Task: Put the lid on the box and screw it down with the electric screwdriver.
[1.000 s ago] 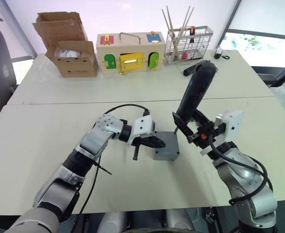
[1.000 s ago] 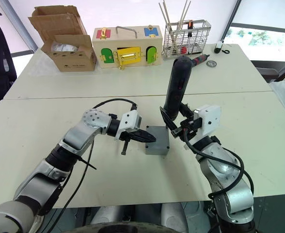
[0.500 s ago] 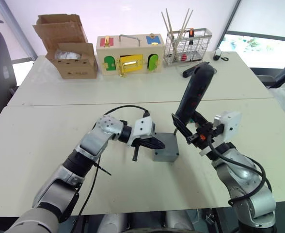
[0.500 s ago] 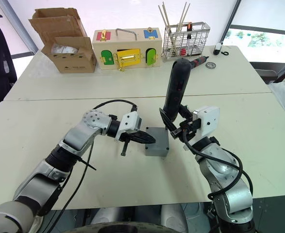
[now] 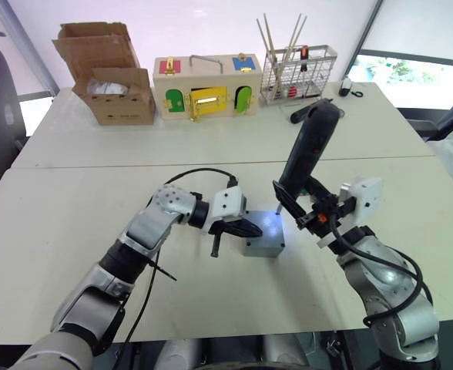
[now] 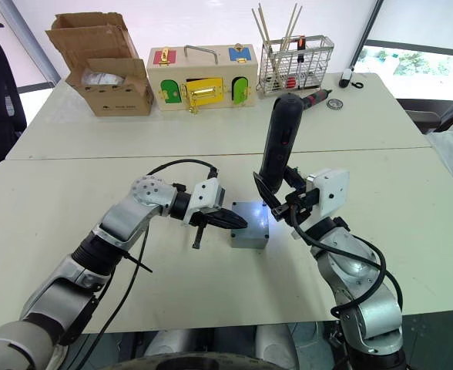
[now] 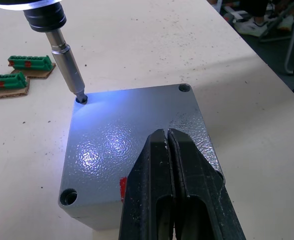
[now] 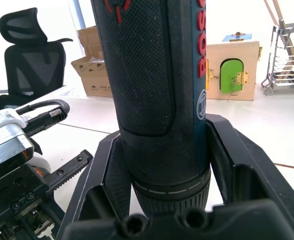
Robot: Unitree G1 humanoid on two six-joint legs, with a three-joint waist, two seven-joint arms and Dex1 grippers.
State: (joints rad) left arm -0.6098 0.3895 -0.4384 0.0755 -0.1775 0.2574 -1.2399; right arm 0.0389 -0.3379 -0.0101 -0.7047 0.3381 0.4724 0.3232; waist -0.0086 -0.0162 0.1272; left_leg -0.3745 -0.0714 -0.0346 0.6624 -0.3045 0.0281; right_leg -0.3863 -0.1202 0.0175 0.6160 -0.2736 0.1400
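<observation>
Left wrist view gives the clearest look: the lid (image 7: 137, 145) already sits on the box (image 5: 263, 245), and the bit of the screwdriver (image 5: 307, 158) stands in the lid's far corner hole with its tip lamp throwing a bluish glow across the grey top. So the step in hand looks like driving that corner screw. The left gripper (image 7: 169, 165) has its jaws together, pressed down on the lid's left side as if steadying it. The right gripper (image 6: 276, 202) has its jaws clamped round the screwdriver's lower barrel, holding it almost upright, leaning slightly away toward the far side.

The box lies near the middle of the near tabletop (image 5: 72, 231), between the two arms. Two other corner holes show in the wrist view; whether screws sit in them I cannot tell. My guess is the next move calls for keeping the bit square in the hole while it runs, then lifting clear and shifting to another corner without nudging the lid.

On the far tabletop, an open cardboard box (image 5: 111, 73) holds something pale, a wire basket (image 5: 300, 71) holds tall sticks and small tools, and a wooden latch box (image 5: 207, 83) stands between them.
</observation>
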